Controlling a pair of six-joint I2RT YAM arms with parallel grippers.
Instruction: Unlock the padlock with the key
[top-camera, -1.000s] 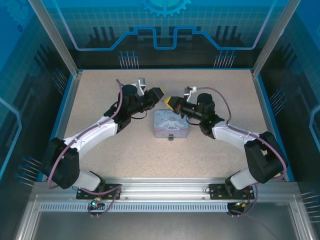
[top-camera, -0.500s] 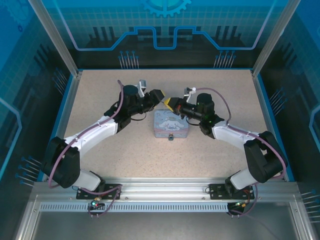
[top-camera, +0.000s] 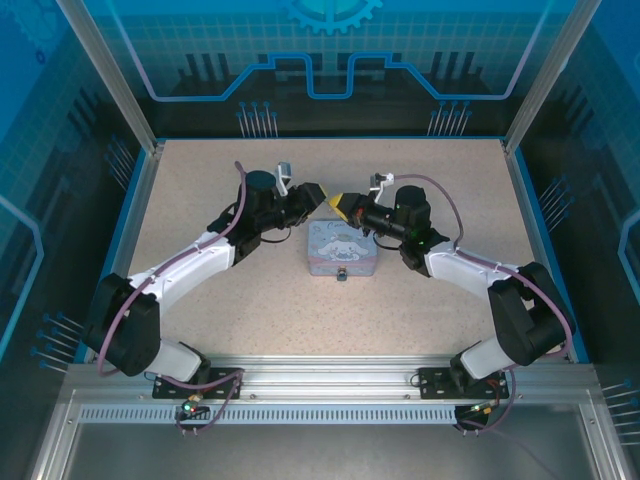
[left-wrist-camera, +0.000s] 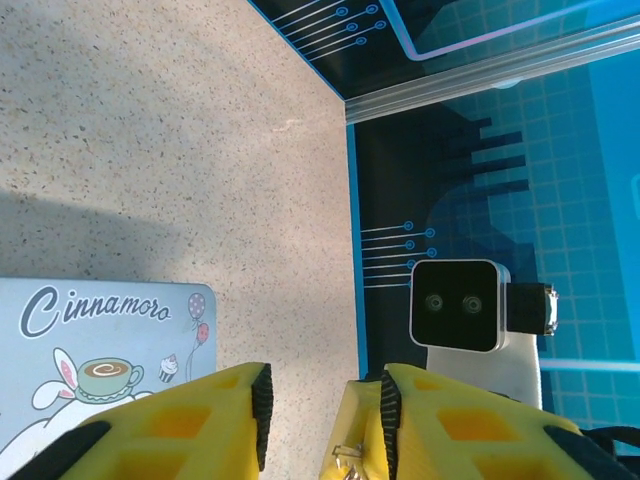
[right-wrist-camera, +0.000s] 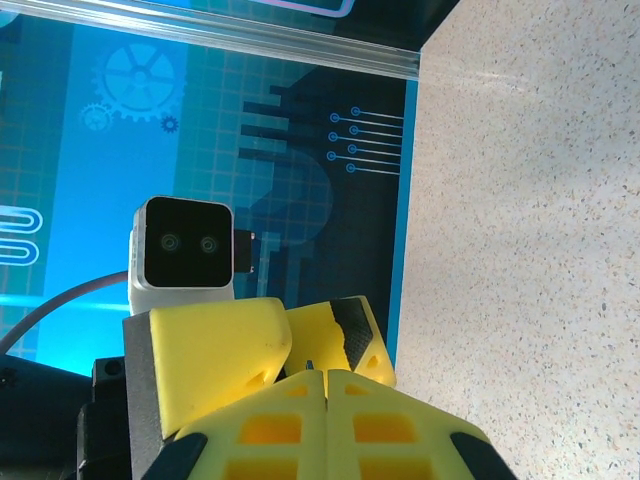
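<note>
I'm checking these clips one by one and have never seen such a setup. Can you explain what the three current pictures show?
Two robot arms are bolted at the near edge of a speckled table. One picture looks down from above. The other two come from a camera on each wrist, looking past that arm's own yellow fingers. On the table sits a pale blue cartoon tin, with a tiny dark padlock at its near edge. The left gripper and right gripper are nearly tip to tip just beyond the tin's far edge. The left jaws stand apart; the right jaws are pressed shut. A small metal piece shows between the left fingers. It may be the key, but it is too small to be sure.
</note>
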